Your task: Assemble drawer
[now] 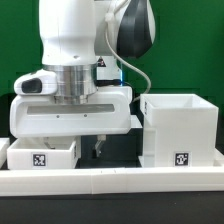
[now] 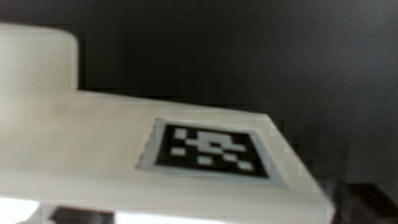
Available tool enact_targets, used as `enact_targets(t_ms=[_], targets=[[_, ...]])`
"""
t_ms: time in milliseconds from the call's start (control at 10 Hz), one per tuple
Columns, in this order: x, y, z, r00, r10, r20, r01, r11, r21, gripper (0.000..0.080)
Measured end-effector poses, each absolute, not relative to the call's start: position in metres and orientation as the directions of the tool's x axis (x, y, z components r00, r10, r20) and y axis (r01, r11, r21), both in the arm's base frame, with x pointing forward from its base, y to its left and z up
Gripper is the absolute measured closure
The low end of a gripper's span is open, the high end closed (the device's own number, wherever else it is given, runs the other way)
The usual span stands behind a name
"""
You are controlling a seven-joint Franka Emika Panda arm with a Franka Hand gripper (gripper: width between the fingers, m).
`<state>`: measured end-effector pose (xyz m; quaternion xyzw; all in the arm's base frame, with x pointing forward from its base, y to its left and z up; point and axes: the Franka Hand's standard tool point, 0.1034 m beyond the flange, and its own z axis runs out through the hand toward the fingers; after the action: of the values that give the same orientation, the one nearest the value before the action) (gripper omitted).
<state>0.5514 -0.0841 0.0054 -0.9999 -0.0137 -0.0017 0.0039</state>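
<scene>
In the exterior view, the drawer's large open box shell [image 1: 180, 128] stands at the right with a square tag on its front. A small shallow tray [image 1: 40, 156] with a tag lies at the left. My gripper [image 1: 97, 146] hangs low between them, just beside the tray's right end, with its dark fingers close to the table. The wrist view is filled by a blurred white drawer part [image 2: 107, 140] bearing a square tag [image 2: 210, 148], very close to the camera. I cannot tell which part it is. My fingers are not clearly visible there. A second tray is not in view.
A long low white rail [image 1: 110, 181] runs across the front of the table, in front of the tray and the box shell. The arm's wide white hand body [image 1: 70, 112] hides the area behind it. A green wall stands at the back.
</scene>
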Motion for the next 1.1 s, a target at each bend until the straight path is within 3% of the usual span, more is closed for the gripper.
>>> enact_targets(t_ms=[100, 200, 300, 400, 500, 1100], targets=[[0.5513, -0.0841, 0.0054, 1.000, 0.027, 0.004, 0.027, -1.000, -0.008, 0.0385], [0.5513, -0.0842, 0.0054, 1.000, 0.027, 0.003, 0.027, -1.000, -0.008, 0.0520], [0.5513, -0.0842, 0.0054, 1.000, 0.027, 0.004, 0.027, -1.000, -0.008, 0.0520], [0.5513, -0.0841, 0.0054, 1.000, 0.027, 0.003, 0.027, -1.000, -0.008, 0.0700], [0.5513, -0.0841, 0.0054, 1.000, 0.027, 0.003, 0.027, -1.000, -0.008, 0.0759], [0.5508, -0.0829, 0.0069, 0.998, 0.057, 0.004, 0.057, -0.998, -0.008, 0.0759]])
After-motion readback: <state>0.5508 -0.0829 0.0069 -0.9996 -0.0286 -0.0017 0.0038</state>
